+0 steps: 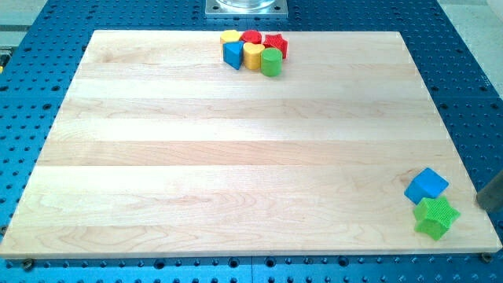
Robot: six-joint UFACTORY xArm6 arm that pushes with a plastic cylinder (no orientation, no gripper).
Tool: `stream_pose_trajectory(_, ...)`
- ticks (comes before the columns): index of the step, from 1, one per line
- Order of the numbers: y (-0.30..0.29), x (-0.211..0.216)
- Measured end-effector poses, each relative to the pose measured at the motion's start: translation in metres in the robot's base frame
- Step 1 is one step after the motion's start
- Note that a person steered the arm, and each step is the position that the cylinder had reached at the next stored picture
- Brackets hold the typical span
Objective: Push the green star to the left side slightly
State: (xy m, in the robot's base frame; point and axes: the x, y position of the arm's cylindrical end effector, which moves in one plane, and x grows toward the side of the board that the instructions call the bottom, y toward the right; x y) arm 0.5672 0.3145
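The green star [436, 218] lies near the board's bottom right corner. A blue cube [426, 185] sits just above it and touches it. My tip [482, 204] shows as a dark rod end at the view's right edge. It is to the right of the green star, a small gap away and slightly higher in the view.
A tight cluster of blocks sits at the board's top edge: a yellow block [229, 36], a red block [251, 36], a red star [275, 43], a blue triangle [233, 53], a yellow heart [252, 55] and a green cylinder [271, 61]. The wooden board [236, 157] rests on a blue perforated table.
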Motion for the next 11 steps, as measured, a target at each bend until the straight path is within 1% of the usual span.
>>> stream_pose_trajectory(1,-0.005,0.003)
stream_pose_trajectory(2,-0.014,0.018)
stream_pose_trajectory(3,-0.024,0.049)
stream_pose_trajectory(4,-0.036,0.049)
stream_pose_trajectory(5,-0.062,0.050)
stream_pose_trajectory(7,-0.146,0.040)
stream_pose_trajectory(8,-0.174,0.015)
stream_pose_trajectory(9,-0.177,-0.006)
stream_pose_trajectory(10,-0.177,-0.001)
stream_pose_trajectory(11,-0.170,0.036)
